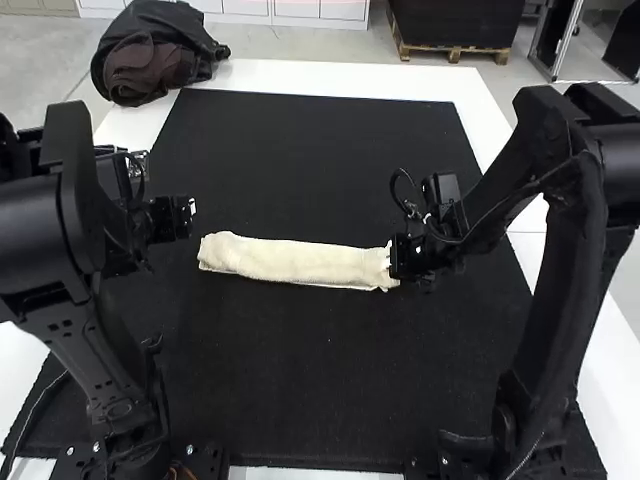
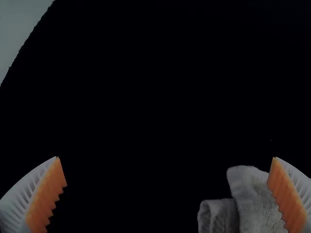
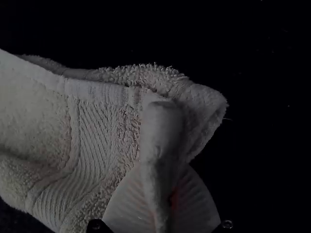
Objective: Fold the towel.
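Note:
The cream towel (image 1: 295,262) lies as a long narrow folded strip across the middle of the black mat. At its right end is my right gripper (image 1: 397,262); in the right wrist view the right gripper (image 3: 163,194) is shut on a pinched fold of the towel (image 3: 97,141) near its end. My left gripper (image 1: 190,212) is just beyond the strip's left end, apart from it. In the left wrist view the left gripper (image 2: 166,172) stands wide open, with the towel's end (image 2: 255,199) beside one finger.
The black mat (image 1: 320,150) covers most of the white table (image 1: 330,78). A black bag with brown cloth (image 1: 150,60) sits at the table's far left corner.

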Robot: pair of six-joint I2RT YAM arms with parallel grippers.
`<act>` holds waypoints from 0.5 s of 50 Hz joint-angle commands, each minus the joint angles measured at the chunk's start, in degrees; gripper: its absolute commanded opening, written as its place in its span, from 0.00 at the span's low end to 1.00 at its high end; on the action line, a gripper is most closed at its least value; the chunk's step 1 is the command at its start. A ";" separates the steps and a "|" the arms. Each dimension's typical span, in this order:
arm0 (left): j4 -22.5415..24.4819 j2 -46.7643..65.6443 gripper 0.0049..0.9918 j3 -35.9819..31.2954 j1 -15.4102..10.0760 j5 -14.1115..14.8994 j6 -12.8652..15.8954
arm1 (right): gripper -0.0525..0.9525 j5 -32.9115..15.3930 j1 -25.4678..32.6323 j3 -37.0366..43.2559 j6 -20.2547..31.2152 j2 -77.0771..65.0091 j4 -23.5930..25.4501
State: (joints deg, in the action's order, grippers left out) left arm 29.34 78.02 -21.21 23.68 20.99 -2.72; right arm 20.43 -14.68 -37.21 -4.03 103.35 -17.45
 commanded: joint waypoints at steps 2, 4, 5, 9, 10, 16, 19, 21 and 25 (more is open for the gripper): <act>0.19 -1.38 0.98 -1.11 0.58 0.54 -0.62 | 0.02 4.54 1.76 1.70 0.52 0.54 1.90; 0.10 -1.38 0.98 -1.11 0.58 0.54 -0.62 | 0.02 4.62 3.08 1.62 0.52 -0.17 2.25; 0.10 -1.38 0.98 -1.11 0.58 0.54 -0.62 | 0.02 4.80 4.22 1.62 0.52 -0.87 2.60; -0.08 -1.38 0.98 -1.11 0.58 0.45 -0.62 | 0.02 5.41 7.65 1.35 0.69 -3.07 4.01; -0.08 -1.38 0.98 -1.20 0.58 0.45 -0.62 | 0.02 5.50 8.26 1.26 0.69 -3.59 4.27; -0.08 -1.38 0.98 -1.20 0.31 0.28 -0.71 | 0.02 5.68 11.34 0.82 1.48 -6.76 6.20; -0.25 -1.38 0.98 -1.11 0.22 0.19 -0.88 | 0.02 6.21 11.78 0.74 1.92 -7.90 6.82; -0.25 -1.38 0.98 -1.02 0.22 0.10 -0.88 | 0.02 6.56 11.69 0.74 2.01 -8.52 7.26; -0.16 -1.38 0.98 -0.94 0.22 -0.34 -0.88 | 0.02 7.17 11.51 0.39 1.92 -9.31 8.14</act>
State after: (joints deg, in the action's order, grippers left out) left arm 28.93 78.02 -21.21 23.68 20.95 -2.94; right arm 25.85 -3.33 -36.21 -3.01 96.05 -9.93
